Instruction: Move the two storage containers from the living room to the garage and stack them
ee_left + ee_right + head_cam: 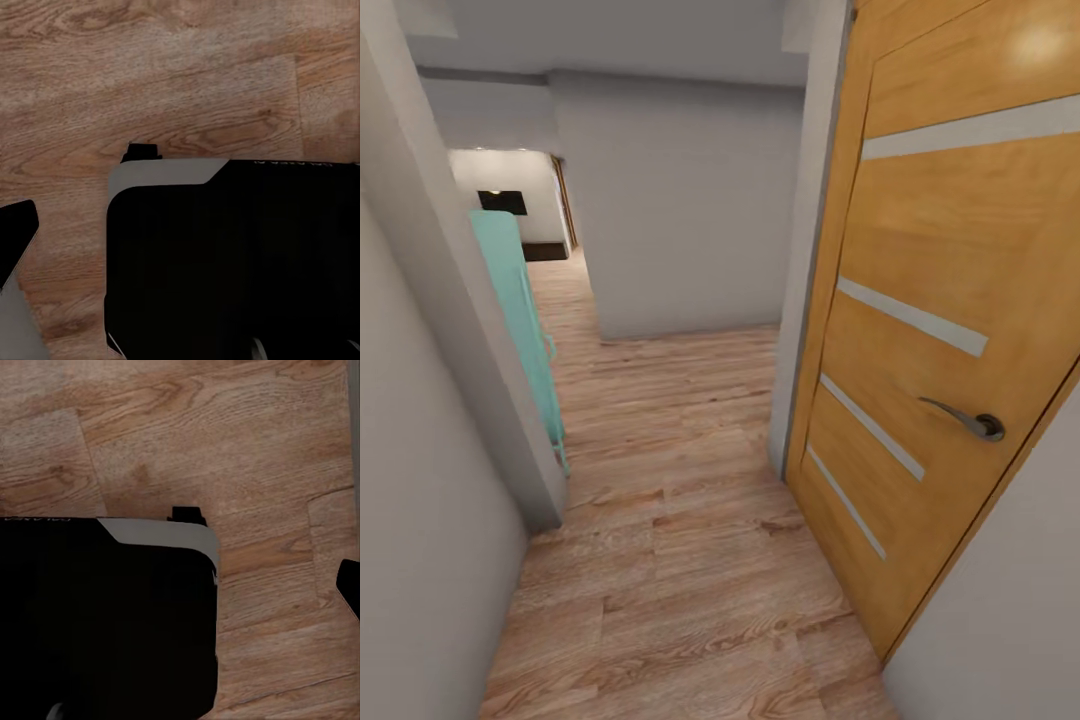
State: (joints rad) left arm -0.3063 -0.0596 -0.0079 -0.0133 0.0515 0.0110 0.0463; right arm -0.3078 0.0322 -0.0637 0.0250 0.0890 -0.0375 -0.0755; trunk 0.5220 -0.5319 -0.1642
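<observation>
1. Faint small lettering runs along the upper edge of the black robot base (240, 262) in the left wrist view, and again on the same base (105, 615) in the right wrist view; it is too blurred and dark to read. No other writing can be read in any view.
2. The head view looks along a narrow hallway floored with light wood planks (680, 560), their grain strongly figured in brown and tan streaks.
3. At the right stands a wooden door (940, 330), honey-orange veneer with a soft sheen, crossed by four pale inset strips that slant across its face. A curved grey metal lever handle (965, 418) sits near its edge.
4. Plain matte grey-white walls (680, 210) close the corridor ahead and on both sides; a grey door frame post (805, 250) runs just beside the wooden door.
5. At the left, a mint-green panel (520, 320) with a smooth surface leans past the wall edge.
6. Far down the passage, a bright room shows a white wall with a dark rectangle (502, 202) on it and a dark skirting strip below.
7. Both wrist views look down on the plank floor; the base is a boxy black body with rounded corners and a light grey band at its top edge.
8. I cannot tell the state of either tool, left or right: their fingers cannot be made out.
9. The storage containers are nowhere among what these views take in, so their place cannot be told.
</observation>
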